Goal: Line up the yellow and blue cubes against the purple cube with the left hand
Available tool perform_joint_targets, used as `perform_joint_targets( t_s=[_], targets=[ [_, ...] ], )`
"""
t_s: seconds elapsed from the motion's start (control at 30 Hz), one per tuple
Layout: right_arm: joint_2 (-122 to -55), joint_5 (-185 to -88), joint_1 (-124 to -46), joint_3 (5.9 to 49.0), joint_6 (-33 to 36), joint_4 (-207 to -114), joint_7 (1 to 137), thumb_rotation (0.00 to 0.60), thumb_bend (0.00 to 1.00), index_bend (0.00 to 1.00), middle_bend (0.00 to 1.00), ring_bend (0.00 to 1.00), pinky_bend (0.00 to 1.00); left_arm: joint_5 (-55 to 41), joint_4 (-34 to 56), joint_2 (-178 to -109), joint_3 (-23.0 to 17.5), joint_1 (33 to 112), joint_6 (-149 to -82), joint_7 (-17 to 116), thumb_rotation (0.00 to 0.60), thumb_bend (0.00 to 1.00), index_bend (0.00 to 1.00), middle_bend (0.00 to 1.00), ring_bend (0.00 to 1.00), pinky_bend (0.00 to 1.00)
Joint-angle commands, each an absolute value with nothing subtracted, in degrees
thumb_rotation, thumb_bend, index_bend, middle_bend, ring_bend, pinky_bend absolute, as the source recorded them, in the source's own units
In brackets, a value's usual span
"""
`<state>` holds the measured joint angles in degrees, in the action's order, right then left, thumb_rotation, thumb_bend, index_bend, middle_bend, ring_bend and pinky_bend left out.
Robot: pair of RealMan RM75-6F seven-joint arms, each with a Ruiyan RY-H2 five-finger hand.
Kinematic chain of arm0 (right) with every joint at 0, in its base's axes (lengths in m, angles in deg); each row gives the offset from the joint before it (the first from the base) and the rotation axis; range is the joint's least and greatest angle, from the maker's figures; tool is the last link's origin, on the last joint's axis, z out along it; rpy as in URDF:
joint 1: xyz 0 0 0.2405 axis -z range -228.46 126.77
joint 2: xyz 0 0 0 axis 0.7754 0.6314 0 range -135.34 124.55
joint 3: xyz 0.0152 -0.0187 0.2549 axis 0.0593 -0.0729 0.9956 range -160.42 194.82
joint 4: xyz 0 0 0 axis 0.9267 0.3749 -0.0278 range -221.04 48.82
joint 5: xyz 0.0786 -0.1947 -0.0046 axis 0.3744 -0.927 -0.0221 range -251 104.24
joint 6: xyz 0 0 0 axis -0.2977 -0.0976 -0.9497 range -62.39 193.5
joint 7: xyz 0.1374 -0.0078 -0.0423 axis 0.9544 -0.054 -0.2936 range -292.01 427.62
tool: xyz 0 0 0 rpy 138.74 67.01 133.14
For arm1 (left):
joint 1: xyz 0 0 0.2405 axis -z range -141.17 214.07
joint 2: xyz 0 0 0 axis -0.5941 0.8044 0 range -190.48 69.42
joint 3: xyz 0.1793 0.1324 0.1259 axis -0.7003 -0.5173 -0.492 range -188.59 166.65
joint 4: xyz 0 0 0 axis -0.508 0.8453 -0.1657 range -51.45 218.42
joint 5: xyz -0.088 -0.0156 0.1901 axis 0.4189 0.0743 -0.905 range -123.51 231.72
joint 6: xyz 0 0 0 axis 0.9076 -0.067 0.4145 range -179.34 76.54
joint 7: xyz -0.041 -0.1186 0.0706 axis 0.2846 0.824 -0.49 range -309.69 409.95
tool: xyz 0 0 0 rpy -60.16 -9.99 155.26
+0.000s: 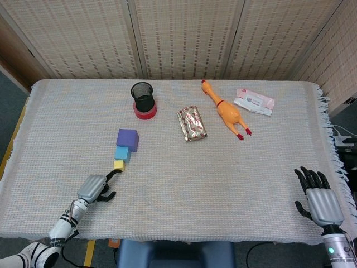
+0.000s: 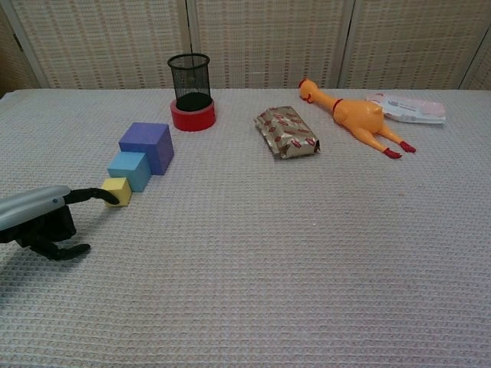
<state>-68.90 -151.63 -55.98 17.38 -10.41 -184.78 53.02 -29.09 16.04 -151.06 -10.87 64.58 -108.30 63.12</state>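
Left hand (image 1: 93, 188) low, one finger extended; right hand (image 1: 320, 201) flat, fingers apart

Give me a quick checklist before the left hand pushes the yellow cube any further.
1. Left hand fingertip on yellow cube: ok, it touches the near side.
2. Blue cube against purple cube: ok.
3. Yellow cube against blue cube: cannot tell, very close, maybe touching.
4. Three cubes in one line: ok, roughly.
5. Right hand out of the way: ok, open at the table's near right edge.
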Motion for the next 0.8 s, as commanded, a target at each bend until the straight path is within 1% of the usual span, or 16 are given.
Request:
perform_joint_targets(
  t_s=[0.03,0.5,0.8],
  targets=[
    [-68.9,-151.6,-56.0,17.4,-10.4,-184.8,52.9,0.600,0.10,0.00,0.00,0.00,0.00,-28.9,16.3,-151.2,-10.7,64.6,-108.4,63.1,0.600,0.40,0.16,1.00,1.00,1.00],
    [-68.9,-151.4,-56.1,17.4,-10.2,-185.0,52.6,0.600,0.10,0.00,0.00,0.00,0.00,-27.9,18.0,-151.5,-10.2,64.8,-107.6,63.3,0.600,0.39,0.20,1.00,1.00,1.00],
    [-68.9,-151.4,-56.1,17.3,-10.3,-185.1,52.6,0.600,0.10,0.00,0.00,0.00,0.00,-28.0,18.5,-151.6,-10.1,64.9,-107.7,63.8,0.600,0.39,0.21,1.00,1.00,1.00]
  ],
)
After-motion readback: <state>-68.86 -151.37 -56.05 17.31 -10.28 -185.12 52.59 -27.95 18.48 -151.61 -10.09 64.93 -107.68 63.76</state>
